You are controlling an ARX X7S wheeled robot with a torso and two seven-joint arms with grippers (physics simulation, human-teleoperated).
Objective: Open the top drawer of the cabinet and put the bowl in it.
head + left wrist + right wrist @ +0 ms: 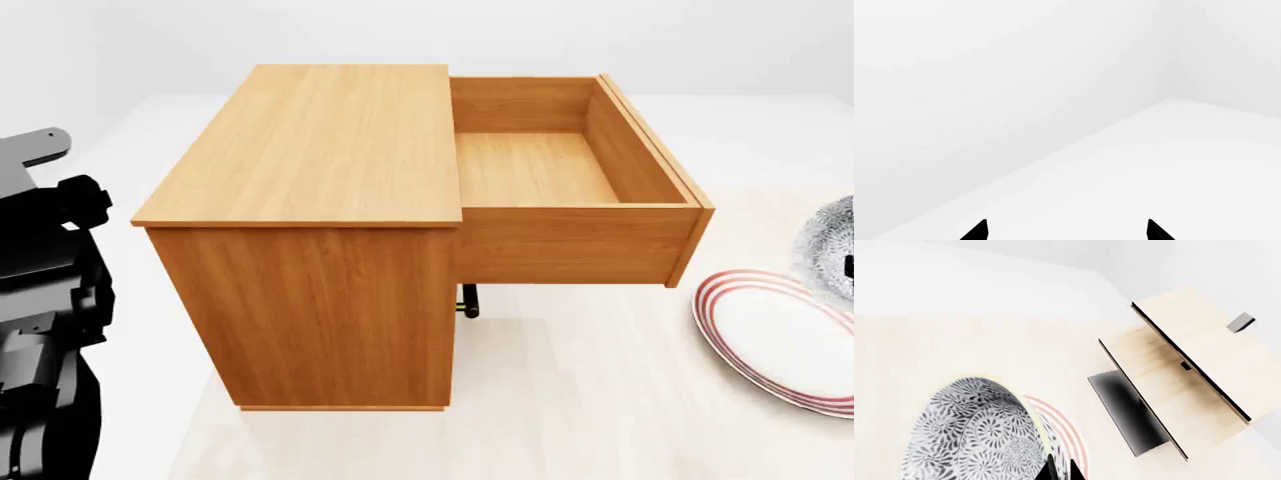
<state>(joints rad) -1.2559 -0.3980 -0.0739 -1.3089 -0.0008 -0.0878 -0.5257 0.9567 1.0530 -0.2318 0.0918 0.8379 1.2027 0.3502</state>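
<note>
bowl, small, round, white-grey with dark speckles, is seen close beneath right gripper; grip state cannot be told; open orange-brown wooden top drawer lies leftward.

The cabinet is showing orange-brown wood grain throughout, and the drawer is matching it inside and out. A handle below is appearing brass with a dark end. The bowl is displaying dense dark swirls on white-grey. The plate is showing white with red rings. The rack is presenting pale boards on a black base. The left arm is appearing black.
</note>
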